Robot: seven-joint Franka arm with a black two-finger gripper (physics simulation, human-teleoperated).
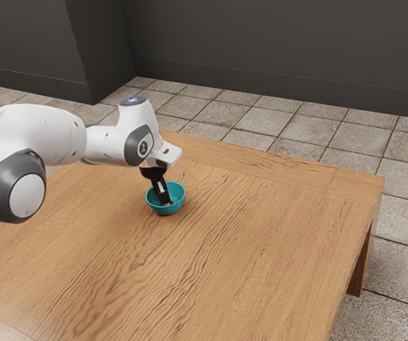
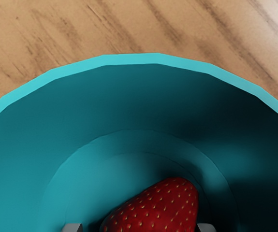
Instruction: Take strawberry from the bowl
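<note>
Though the black, two-finger claw (image 1: pixel 165 203) is placed inside the round teal bowl (image 2: pixel 134 59), the red, seed-dotted strawberry (image 2: pixel 160 210) at its bottom is merely straddled by open fingers; grasping and removal are left to be done.

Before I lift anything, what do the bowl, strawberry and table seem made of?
The bowl looks like smooth teal plastic, evenly coloured with a soft sheen, though glazed ceramic is possible. The strawberry could be fruit or a moulded replica: dimpled red skin, pale seeds. The table looks like wood, satin-finished, with dark grain.
</note>
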